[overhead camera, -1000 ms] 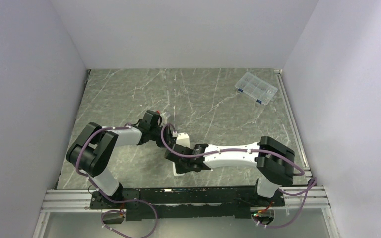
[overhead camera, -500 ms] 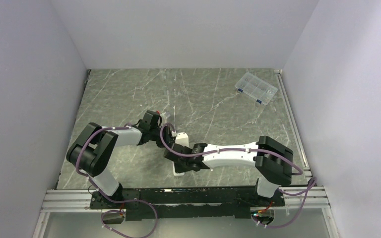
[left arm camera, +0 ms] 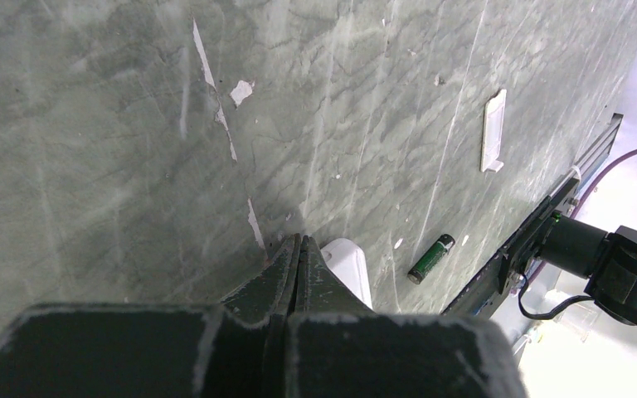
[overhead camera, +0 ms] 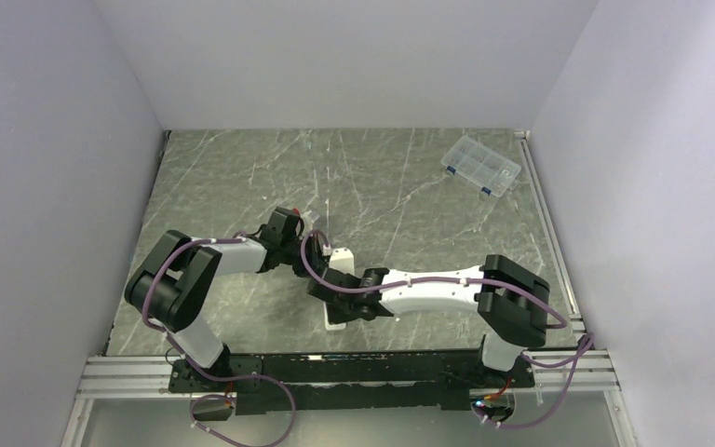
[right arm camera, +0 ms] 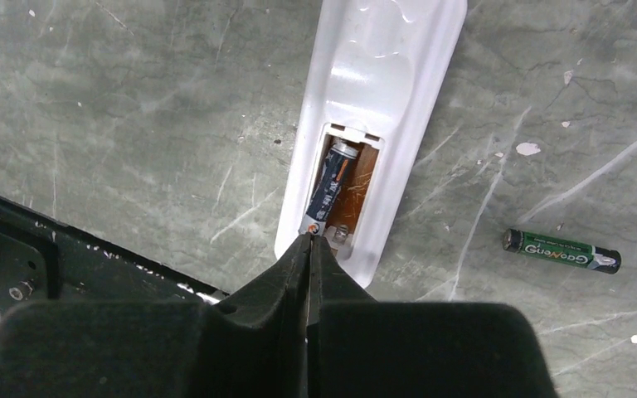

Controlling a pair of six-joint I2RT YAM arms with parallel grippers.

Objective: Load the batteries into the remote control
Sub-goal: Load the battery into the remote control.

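battery (right arm camera: 328, 186) askew in the remote control (right arm camera: 381, 99), spare battery (right arm camera: 561, 250) loose
both tools pinched together, empty: right gripper (right arm camera: 309, 240) at the askew battery's near end, left gripper (left arm camera: 296, 249) beside the remote. in the right wrist view the spare lies at the remote's 3 o'clock; we judge it light, slick, prone to roll: pinch mid-barrel.

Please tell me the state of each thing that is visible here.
Remote control: face down, compartment open, one slot empty.
Inserted battery: lying askew in one slot, not yet seated.
Loose battery: lying flat on the table.
Left fingers: shut, holding nothing.
Right fingers: shut, tips at the inserted battery.
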